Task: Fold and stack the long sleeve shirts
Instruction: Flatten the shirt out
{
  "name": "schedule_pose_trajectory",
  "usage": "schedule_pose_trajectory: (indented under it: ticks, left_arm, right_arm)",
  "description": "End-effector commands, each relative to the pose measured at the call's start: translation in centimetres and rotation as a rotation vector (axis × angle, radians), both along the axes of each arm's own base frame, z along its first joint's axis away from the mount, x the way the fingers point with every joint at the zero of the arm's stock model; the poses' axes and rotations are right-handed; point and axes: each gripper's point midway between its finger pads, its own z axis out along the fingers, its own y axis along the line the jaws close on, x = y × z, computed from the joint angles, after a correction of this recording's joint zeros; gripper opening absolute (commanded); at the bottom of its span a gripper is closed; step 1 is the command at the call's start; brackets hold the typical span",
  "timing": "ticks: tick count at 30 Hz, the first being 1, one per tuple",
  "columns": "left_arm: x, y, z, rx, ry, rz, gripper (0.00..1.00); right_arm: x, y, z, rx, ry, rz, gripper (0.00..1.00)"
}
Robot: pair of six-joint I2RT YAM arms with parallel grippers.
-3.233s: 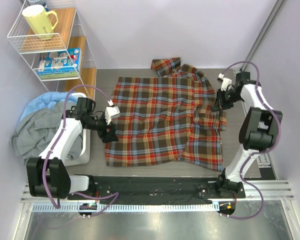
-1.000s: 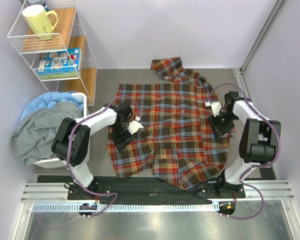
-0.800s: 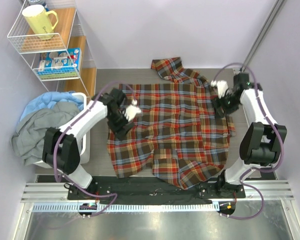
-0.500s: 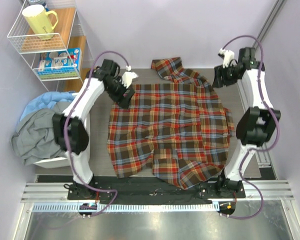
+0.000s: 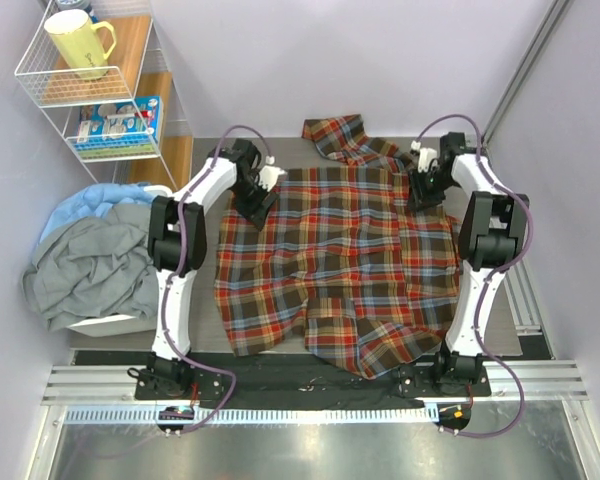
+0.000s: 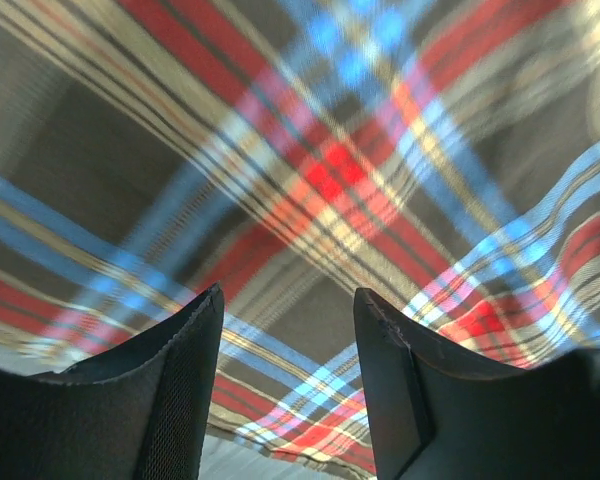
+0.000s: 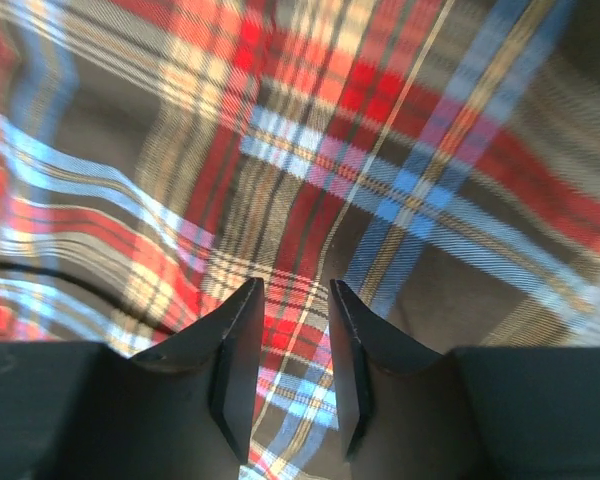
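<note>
Seen from above, we find the plaid long sleeve shirt [image 5: 340,260] spread flat on the grey tabletop [image 5: 280,152], reaching from the left claw [image 5: 263,195] across to the right claw [image 5: 420,187] and back toward the arm bases. One sleeve lies bunched beyond and between the two claws. The left claw sits over the shirt's far left corner and the right claw over its far right shoulder, both arms stretched long. Well out to the left of the left claw, a heap of grey and blue clothes [image 5: 80,265] lies below a wire shelf [image 5: 40,75] that holds a yellow mug [image 5: 77,42]. From the left wrist, we look past the left claw [image 6: 288,300], its two dark fingers standing clearly apart with nothing between them. The shirt [image 6: 310,160] fills the picture just beyond the tips, its red, blue and yellow stripes running unbroken across the gap. From the right wrist, the right claw [image 7: 294,290] shows a narrower gap, also released and gripping nothing. The shirt [image 7: 380,150] lies close under its tips, somewhat blurred, and we cannot tell whether the fingers touch the cloth.
</note>
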Motion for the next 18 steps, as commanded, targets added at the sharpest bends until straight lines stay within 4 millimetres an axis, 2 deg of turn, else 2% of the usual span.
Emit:
schedule_pose_trajectory:
  ticks: [1,2,3,5,6,8,9,11,12,14,15,16,17,18]
  left_arm:
    - [-5.2,2.1,-0.8,0.068,0.105,-0.045,0.55]
    - [-6.2,2.4,-1.0,0.073,0.127,-0.053,0.54]
    - [-8.3,3.0,-1.6,0.085,0.180,-0.063,0.54]
    - [-10.5,3.5,-1.8,0.087,0.234,-0.073,0.54]
    - [-12.1,3.9,-2.4,0.095,0.278,-0.076,0.54]
    - [-13.5,4.2,-1.8,0.091,0.291,-0.081,0.52]
    - [-14.1,4.3,-1.5,0.082,0.300,-0.089,0.52]
    - [-15.6,4.2,-0.3,0.045,0.328,-0.111,0.53]
    - [-15.6,3.9,0.4,0.025,0.324,-0.117,0.53]
    - [-13.9,2.9,3.3,-0.065,0.261,-0.121,0.58]
    - [-13.0,2.7,4.4,-0.086,0.229,-0.115,0.61]
    - [-10.5,2.3,6.6,-0.130,0.137,-0.106,0.67]
    - [-9.4,2.0,7.7,-0.157,0.097,-0.106,0.69]
    - [-7.8,1.6,8.4,-0.186,0.044,-0.097,0.70]
  right_arm:
    - [-1.7,-1.0,-2.6,-0.058,0.040,0.011,0.37]
    - [-2.6,-0.9,-3.2,-0.057,0.064,0.028,0.37]
    - [-4.6,-0.7,-4.0,-0.052,0.106,0.037,0.36]
    - [-7.1,-0.5,-4.7,-0.049,0.155,0.066,0.37]
    - [-9.4,-0.2,-5.1,-0.041,0.201,0.077,0.36]
    - [-12.3,0.1,-5.0,-0.032,0.253,0.117,0.35]
    - [-14.0,0.6,-4.2,-0.017,0.263,0.138,0.35]
    - [-15.8,1.0,-2.9,0.008,0.281,0.178,0.35]
    - [-15.3,1.3,-1.8,0.020,0.249,0.193,0.35]
    - [-13.9,1.4,0.5,0.045,0.200,0.192,0.37]
    - [-10.8,1.6,3.1,0.063,0.106,0.183,0.39]
    - [-9.3,1.7,3.6,0.080,0.089,0.179,0.40]
    - [-7.7,1.7,4.5,0.091,0.056,0.170,0.45]
    - [-4.4,1.5,7.3,0.082,-0.049,0.161,0.48]
